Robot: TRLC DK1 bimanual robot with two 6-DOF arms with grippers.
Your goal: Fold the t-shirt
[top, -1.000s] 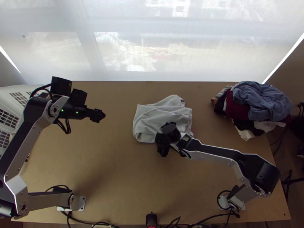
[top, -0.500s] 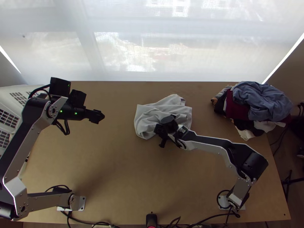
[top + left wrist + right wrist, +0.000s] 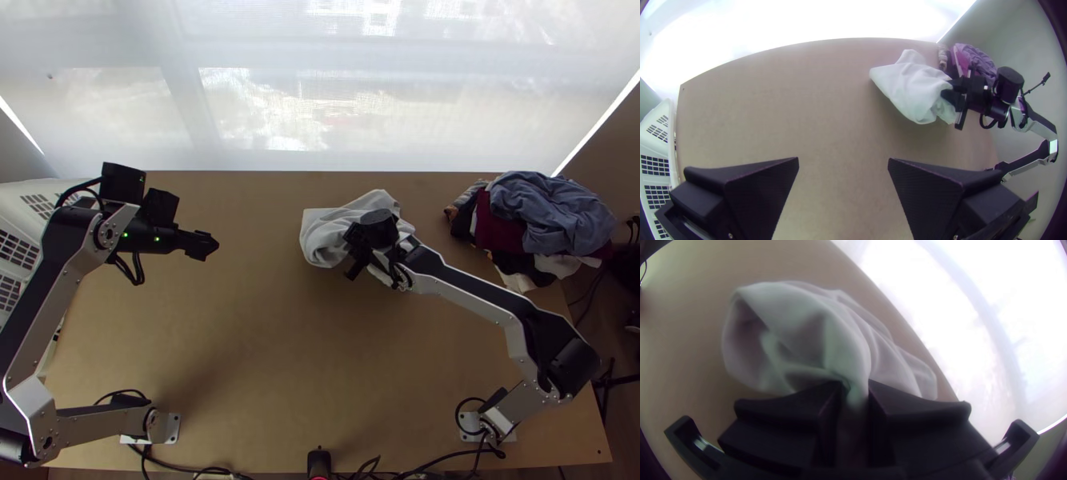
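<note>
My right gripper (image 3: pixel 358 250) is at the near side of the bunched pale grey t-shirt (image 3: pixel 324 232) in the top view. In the right wrist view that gripper (image 3: pixel 855 393) is shut on a gathered part of the t-shirt (image 3: pixel 804 329), whose folds bulge out around the fingers. The left wrist view shows the shirt (image 3: pixel 911 89) hanging bunched from the right gripper. My left gripper (image 3: pixel 210 245) is over the left part of the table, apart from the cloth; its own view shows this gripper (image 3: pixel 843 162) open with bare table between its fingers.
A heap of other clothes (image 3: pixel 552 220) lies at the table's far right. A white slotted basket (image 3: pixel 20 232) stands at the left edge. Bare wooden table (image 3: pixel 264 360) spreads across the near middle.
The right gripper has moved away from the table's near edge and to the right, drawing the t-shirt along and bunching it tighter. The left arm has shifted very slightly left.
</note>
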